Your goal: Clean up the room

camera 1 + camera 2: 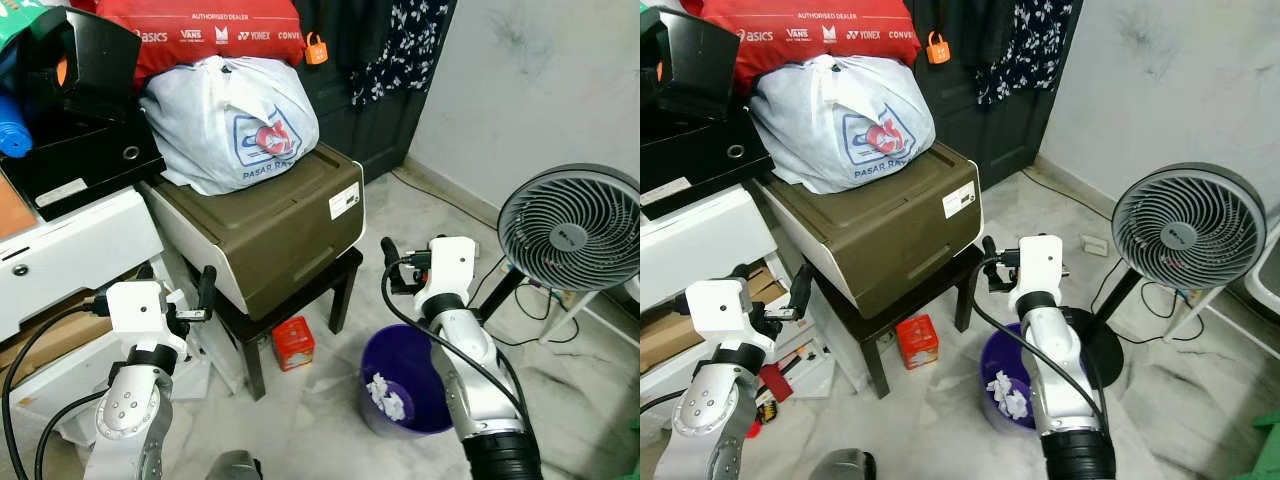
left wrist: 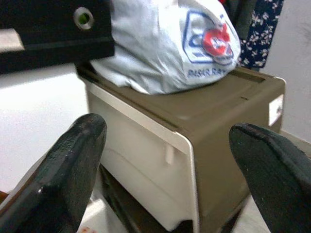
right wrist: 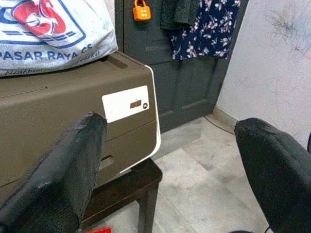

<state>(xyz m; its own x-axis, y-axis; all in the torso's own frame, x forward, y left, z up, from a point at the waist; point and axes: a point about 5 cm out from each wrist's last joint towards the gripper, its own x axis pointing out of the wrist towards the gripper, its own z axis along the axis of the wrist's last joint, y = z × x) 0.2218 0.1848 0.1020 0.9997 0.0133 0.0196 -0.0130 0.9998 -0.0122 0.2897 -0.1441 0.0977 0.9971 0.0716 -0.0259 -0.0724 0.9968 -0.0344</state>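
Note:
A purple bin (image 1: 420, 372) stands on the marble floor with crumpled white paper (image 1: 386, 396) inside it. A small red box (image 1: 294, 343) lies on the floor under a dark stool (image 1: 343, 285). My right gripper (image 1: 398, 262) hangs open above the bin's far rim, holding nothing, and it faces the brown drawer unit (image 3: 77, 111). My left gripper (image 1: 182, 292) is open too and is empty. It is held beside the stool's left side, pointing at the drawer unit (image 2: 214, 126).
A white shopping bag (image 1: 230, 120) sits on the drawer unit. White furniture with black cases (image 1: 70, 170) is at the left. A standing fan (image 1: 570, 228) with cables is at the right, and a dark door (image 3: 189, 73) is behind.

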